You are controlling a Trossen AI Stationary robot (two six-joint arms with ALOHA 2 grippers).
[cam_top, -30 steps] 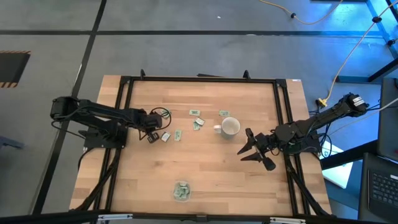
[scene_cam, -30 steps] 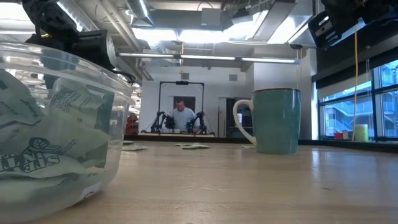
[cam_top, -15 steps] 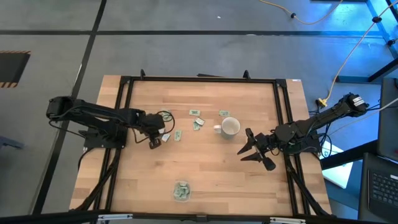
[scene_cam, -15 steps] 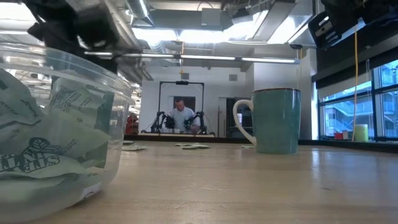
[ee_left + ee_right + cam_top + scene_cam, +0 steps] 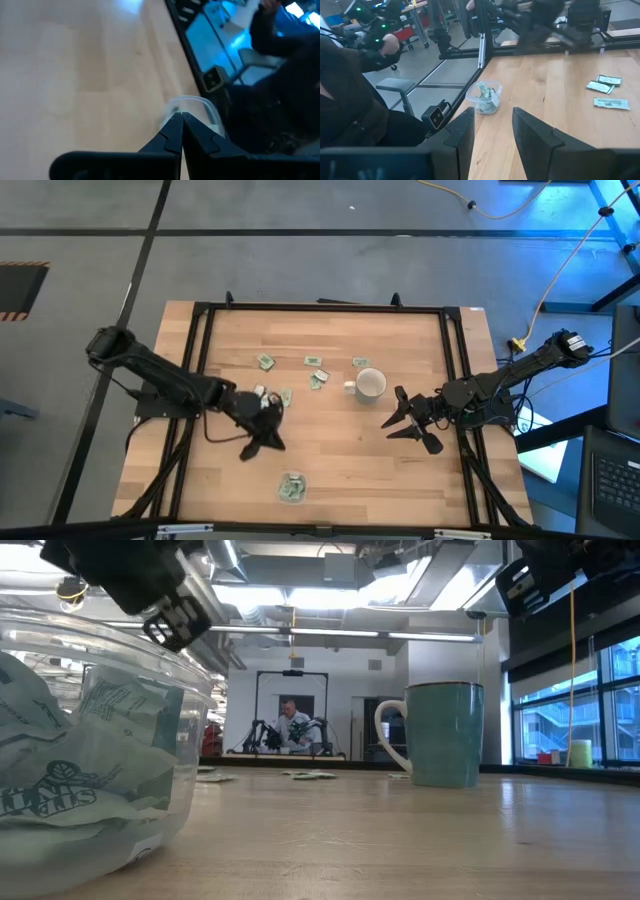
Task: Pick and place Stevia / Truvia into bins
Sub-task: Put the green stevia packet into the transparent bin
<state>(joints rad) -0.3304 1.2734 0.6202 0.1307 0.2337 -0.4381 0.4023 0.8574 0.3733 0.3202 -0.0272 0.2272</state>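
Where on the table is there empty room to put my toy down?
Bare wood lies along the far edge of the table, and on the near side between the clear dish and the open right pincer. It is crowded around the white mug, the loose sachets and the shut left pincer.

A grey floor (image 5: 300, 260) crossed by dark lines surrounded the wooden tabletop (image 5: 330, 450). Ceiling lights (image 5: 330, 595) glowed overhead, windows (image 5: 560, 720) stood alongside, and a yellow cable (image 5: 560, 255) trailed.

Clear dish (image 5: 150, 810) of green-white sachets (image 5: 70, 775) (close up), green mug (image 5: 440, 733), person (image 5: 291, 727) beyond
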